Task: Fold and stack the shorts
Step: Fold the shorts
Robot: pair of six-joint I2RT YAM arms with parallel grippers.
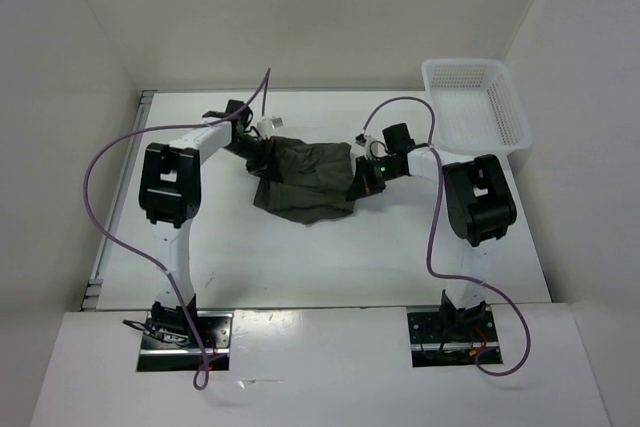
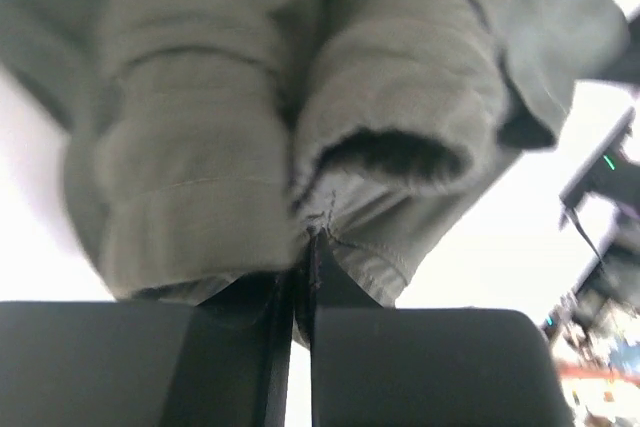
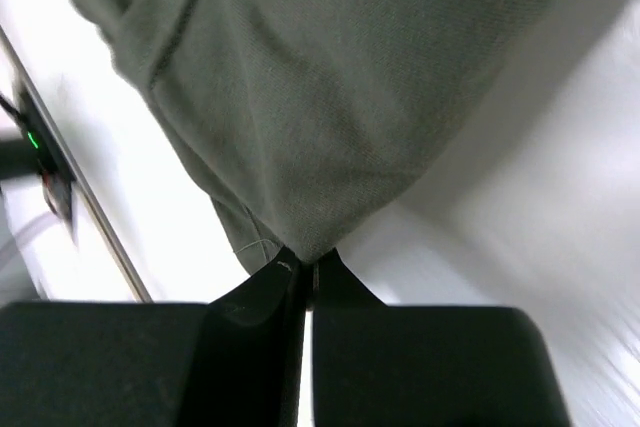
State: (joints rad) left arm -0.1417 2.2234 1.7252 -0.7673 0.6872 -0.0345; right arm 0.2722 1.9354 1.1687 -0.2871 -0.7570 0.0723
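Note:
The dark olive-green shorts (image 1: 305, 182) hang bunched between my two grippers over the middle of the table, their lower part resting on it. My left gripper (image 1: 262, 154) is shut on the shorts' left edge; in the left wrist view its jaws (image 2: 305, 247) pinch a seamed edge of the folded cloth (image 2: 230, 147). My right gripper (image 1: 357, 185) is shut on the shorts' right edge; in the right wrist view it (image 3: 308, 269) pinches a corner of the fabric (image 3: 340, 87) above the table.
A white mesh basket (image 1: 475, 102) stands at the back right corner of the white table (image 1: 300, 257). Purple cables loop from both arms. White walls enclose the table on three sides.

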